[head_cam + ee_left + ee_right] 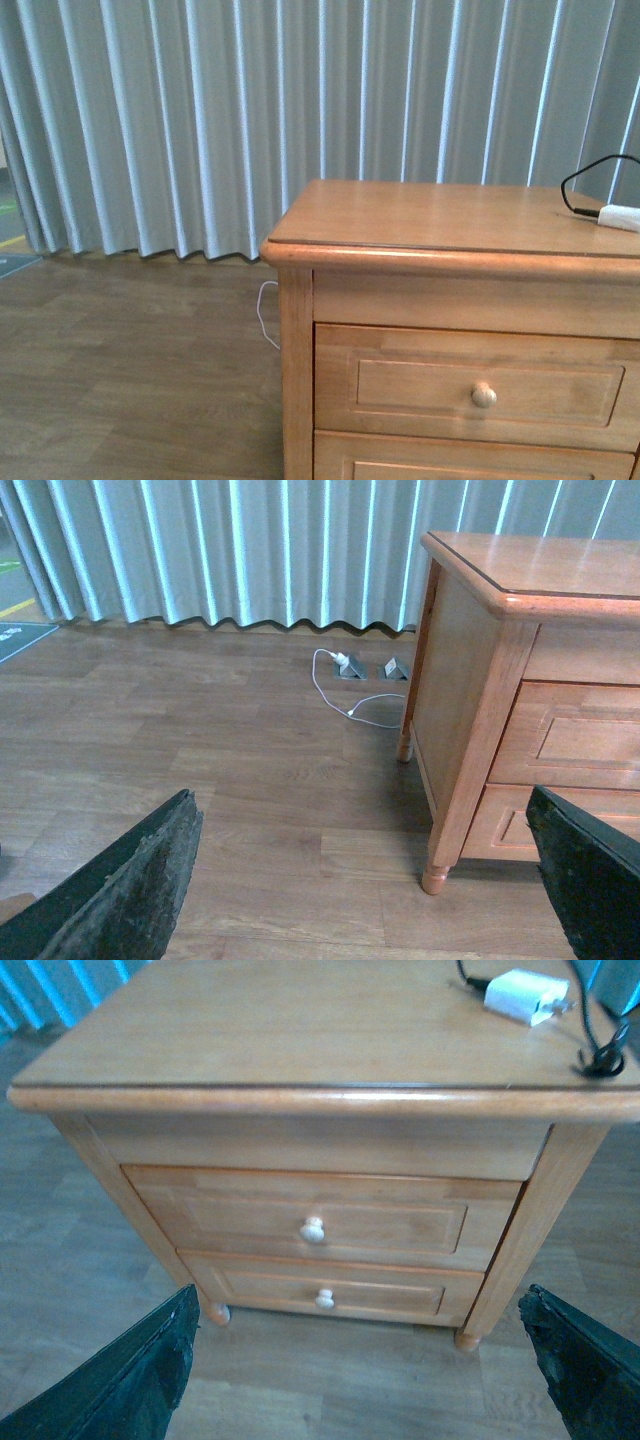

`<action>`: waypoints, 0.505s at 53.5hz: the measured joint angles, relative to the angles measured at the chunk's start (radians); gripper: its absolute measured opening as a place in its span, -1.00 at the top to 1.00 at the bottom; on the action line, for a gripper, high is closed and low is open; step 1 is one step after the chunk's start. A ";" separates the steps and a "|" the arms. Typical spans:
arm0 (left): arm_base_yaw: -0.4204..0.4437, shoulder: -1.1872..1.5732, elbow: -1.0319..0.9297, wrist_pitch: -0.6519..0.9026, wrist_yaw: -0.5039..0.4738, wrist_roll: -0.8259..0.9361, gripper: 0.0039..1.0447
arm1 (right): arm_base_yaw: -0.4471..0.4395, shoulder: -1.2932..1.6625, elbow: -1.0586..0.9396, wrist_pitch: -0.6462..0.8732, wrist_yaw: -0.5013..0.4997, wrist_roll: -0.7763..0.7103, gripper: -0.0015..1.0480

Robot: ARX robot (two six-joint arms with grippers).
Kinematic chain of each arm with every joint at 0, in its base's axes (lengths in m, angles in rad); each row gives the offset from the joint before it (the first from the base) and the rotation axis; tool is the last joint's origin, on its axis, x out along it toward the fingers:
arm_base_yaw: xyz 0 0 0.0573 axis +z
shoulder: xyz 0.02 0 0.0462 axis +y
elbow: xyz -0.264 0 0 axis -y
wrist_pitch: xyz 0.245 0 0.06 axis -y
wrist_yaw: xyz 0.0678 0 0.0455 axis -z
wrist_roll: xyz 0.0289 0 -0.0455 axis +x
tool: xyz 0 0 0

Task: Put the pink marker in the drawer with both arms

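On cabinet front, top drawer [315,1222] sits closed, knob [313,1228] untouched. Pink marker not visible in any view. Left gripper [370,880] and right gripper [360,1360]: fingers spread wide, holding nothing. White plug [525,996] lies on cabinet top [430,215].

Plug [524,996] on cabinet [420,215] top — drawer [480,385] beneath.

The front view shows no arm at all. In the left wrist view, the left hand [365,880] has its two black fingers [130,890] spread far apart, with nothing between them. In the right wrist view, the right hand [365,1365] is the same: both black fingers [125,1380] wide apart and empty.
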 joint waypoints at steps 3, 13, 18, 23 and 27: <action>0.000 0.000 0.000 0.000 0.000 0.000 -0.88 | -0.002 -0.005 0.000 -0.001 0.000 0.003 -0.83; 0.000 0.000 0.000 0.000 -0.001 0.000 -0.88 | -0.037 -0.043 -0.190 0.396 0.064 -0.044 -0.41; 0.000 0.000 0.000 0.000 0.000 0.000 -0.88 | -0.043 -0.093 -0.268 0.489 0.067 -0.055 -0.07; 0.000 0.000 0.000 0.000 0.000 0.000 -0.88 | -0.043 -0.148 -0.339 0.499 0.064 -0.063 0.37; 0.000 0.000 0.000 0.000 0.000 0.000 -0.88 | -0.043 -0.176 -0.371 0.499 0.064 -0.063 0.61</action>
